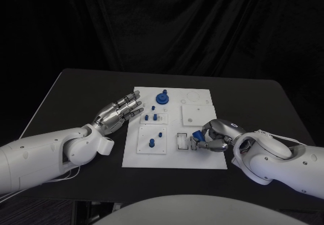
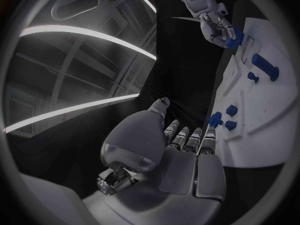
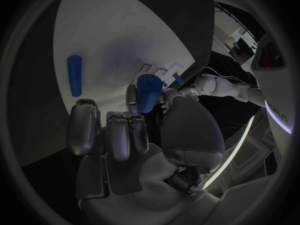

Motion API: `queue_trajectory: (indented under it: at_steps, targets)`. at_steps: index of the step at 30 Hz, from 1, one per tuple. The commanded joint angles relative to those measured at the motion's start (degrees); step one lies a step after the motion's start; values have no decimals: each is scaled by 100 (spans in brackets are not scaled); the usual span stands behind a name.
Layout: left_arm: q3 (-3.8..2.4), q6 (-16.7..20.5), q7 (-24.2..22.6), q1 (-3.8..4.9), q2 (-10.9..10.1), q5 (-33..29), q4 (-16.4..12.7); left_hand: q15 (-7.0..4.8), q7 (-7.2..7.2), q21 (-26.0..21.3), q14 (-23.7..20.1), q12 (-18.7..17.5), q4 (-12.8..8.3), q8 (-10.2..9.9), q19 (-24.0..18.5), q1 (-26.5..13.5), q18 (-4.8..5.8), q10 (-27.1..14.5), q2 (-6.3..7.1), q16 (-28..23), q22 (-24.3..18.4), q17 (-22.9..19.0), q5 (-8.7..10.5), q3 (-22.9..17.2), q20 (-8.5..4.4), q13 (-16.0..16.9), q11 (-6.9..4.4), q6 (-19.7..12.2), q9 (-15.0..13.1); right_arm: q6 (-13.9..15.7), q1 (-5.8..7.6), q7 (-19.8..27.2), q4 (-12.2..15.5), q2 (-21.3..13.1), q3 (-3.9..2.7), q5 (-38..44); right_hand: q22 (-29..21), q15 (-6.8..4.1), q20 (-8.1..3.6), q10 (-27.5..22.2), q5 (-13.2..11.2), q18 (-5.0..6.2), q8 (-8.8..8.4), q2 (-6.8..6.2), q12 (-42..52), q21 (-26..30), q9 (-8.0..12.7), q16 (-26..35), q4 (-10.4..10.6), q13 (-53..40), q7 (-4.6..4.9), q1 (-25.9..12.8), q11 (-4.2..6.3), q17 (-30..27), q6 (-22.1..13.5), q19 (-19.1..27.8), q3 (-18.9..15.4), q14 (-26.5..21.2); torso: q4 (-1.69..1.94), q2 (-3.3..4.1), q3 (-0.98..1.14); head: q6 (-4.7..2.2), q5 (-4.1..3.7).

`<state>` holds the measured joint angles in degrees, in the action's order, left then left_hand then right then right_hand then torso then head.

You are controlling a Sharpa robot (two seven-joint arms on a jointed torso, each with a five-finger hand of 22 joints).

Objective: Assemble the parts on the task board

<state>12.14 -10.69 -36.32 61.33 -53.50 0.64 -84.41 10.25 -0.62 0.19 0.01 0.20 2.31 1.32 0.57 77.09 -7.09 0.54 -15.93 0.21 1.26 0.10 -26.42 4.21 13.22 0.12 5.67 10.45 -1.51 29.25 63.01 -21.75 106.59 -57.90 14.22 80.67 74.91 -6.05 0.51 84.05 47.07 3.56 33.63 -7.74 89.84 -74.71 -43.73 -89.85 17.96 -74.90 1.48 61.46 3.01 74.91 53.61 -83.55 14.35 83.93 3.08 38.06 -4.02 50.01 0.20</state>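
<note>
Right hand (image 1: 215, 136) pinches a blue part (image 1: 198, 136) near the board's (image 1: 202, 161) right edge; left hand (image 1: 120, 111) hovers, fingers spread, at its left edge.

I see bare bench (image 1: 81, 89) around the task board (image 1: 202, 157); upright blue parts (image 1: 163, 98) block its far-left area.

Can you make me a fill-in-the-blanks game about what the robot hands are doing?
1. The right hand holds a small ____ part.
2. The left hand holds ____, its fingers spread beside the task board.
3. The task board is ____ in colour.
4. The hand over the board's near edge is the ____ one.

Missing words: blue; nothing; white; right
</note>
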Motion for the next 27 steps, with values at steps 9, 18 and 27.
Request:
queue_trajectory:
  at_steps: [9,18,27]
  targets:
    - [-5,-83,-45,-14,6,-10,-23,39,-50,34,-1,1,1,34,2,-75,-7,2,4,-21,10,-10,-22,-31,56,9,29,21,-9,229,-6,210,-37,162,-1,-630,986,-39,-45,595,-551,38,-3,77,16,139,-280,-15,-185,-1510,-113,-321,32,1509,157,83,308,607,13,3,-8,-1,-30]
    - [-5,-91,-48,-18,27,-10,-1,42,-63,34,-1,1,-4,35,2,-76,-9,1,6,-21,9,-10,-23,-37,59,8,28,29,-10,-70,-8,32,-193,380,1,-632,943,-24,-31,595,-1057,68,-81,185,16,282,-318,15,-155,-1510,-95,-491,15,1407,177,146,175,586,7,3,-14,-1,-19]
    - [-5,-80,-40,-25,6,-10,18,42,-65,34,-1,1,-5,36,2,-76,-10,1,6,-21,9,-10,-23,-38,60,8,28,30,-10,-218,-8,-76,-295,514,1,-636,893,-3,-13,595,-1530,101,-221,288,16,453,-313,62,-138,-1510,-62,-671,-12,1262,167,215,36,555,23,3,-9,-1,-59]
